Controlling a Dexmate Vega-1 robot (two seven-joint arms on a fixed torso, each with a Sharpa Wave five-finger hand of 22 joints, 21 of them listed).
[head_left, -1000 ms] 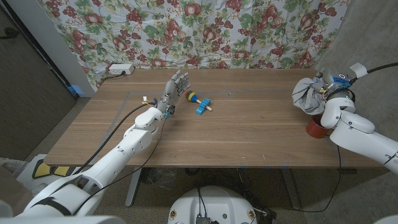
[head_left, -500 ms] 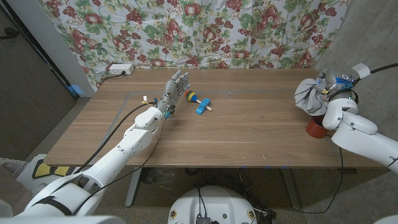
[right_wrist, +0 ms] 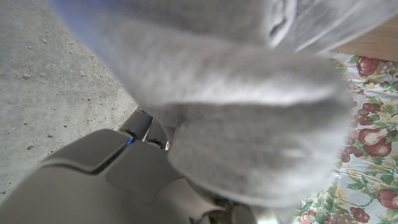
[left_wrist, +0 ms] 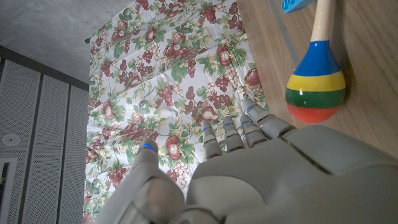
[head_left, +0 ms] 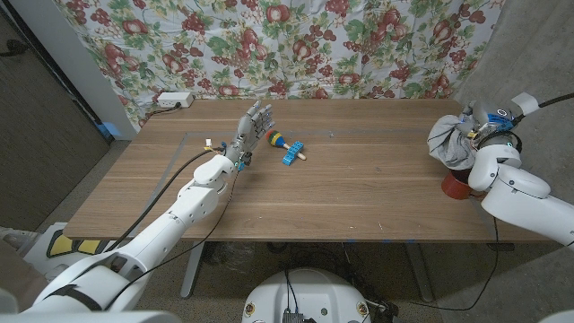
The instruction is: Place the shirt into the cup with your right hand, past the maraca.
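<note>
My right hand [head_left: 476, 131] is clamped on the shirt [head_left: 448, 144], a grey bunch hanging over the far right edge of the surface [head_left: 359, 188], just above and behind the red cup [head_left: 453, 186]. In the right wrist view the cloth [right_wrist: 249, 124] crowds the lens, so I cannot tell exactly how my fingers sit in it. I judge the shirt light, soft and limp: it will sag and spill wherever it is unsupported, so I would keep hold of the gathered top and let the loose tail lead into the cup. The cup looks small for the bundle, so I expect to have to stuff it.

My left hand [head_left: 251, 126] holds nothing, fingers apart and raised, near the maraca [head_left: 280, 141].

I count one shirt, one cup, one maraca, and one blue block [head_left: 292, 153] touching the maraca's handle.
</note>
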